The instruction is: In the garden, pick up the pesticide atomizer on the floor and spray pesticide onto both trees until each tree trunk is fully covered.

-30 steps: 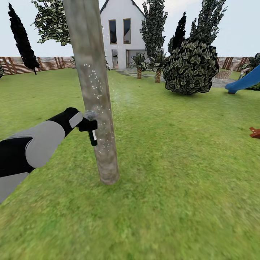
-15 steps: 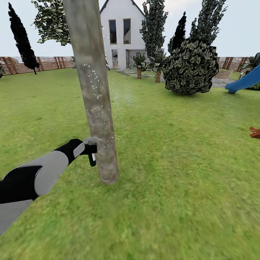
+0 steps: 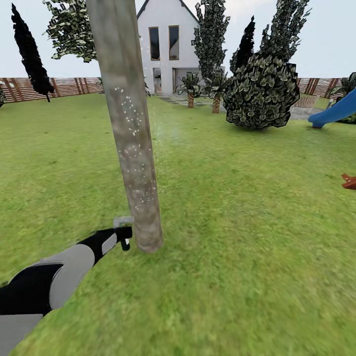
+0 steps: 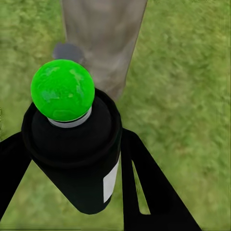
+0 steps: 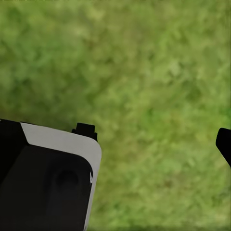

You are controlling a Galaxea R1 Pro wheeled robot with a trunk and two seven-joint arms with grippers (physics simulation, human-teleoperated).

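One tree trunk [image 3: 129, 128], speckled with white droplets, is being sprayed near its base by the pesticide atomizer [image 4: 77, 144] pinched in the left gripper [image 3: 123, 236], whose nozzle should be kept aimed squarely while bare bark is swept; the right jaws are open.

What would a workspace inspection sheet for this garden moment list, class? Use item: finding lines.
Surface: green lawn, no bare patches seen.
Job's things: atomizer, black with a green ball top, beside the base of the tree trunk; white droplets speckle the trunk's middle.
Clutter: a red object at the lawn's edge.
End effectors: left end effector shut on the atomizer; right end effector open over grass.
Cables: nothing seen.
Surroundings: white house, slat fence, blue slide, round bush.
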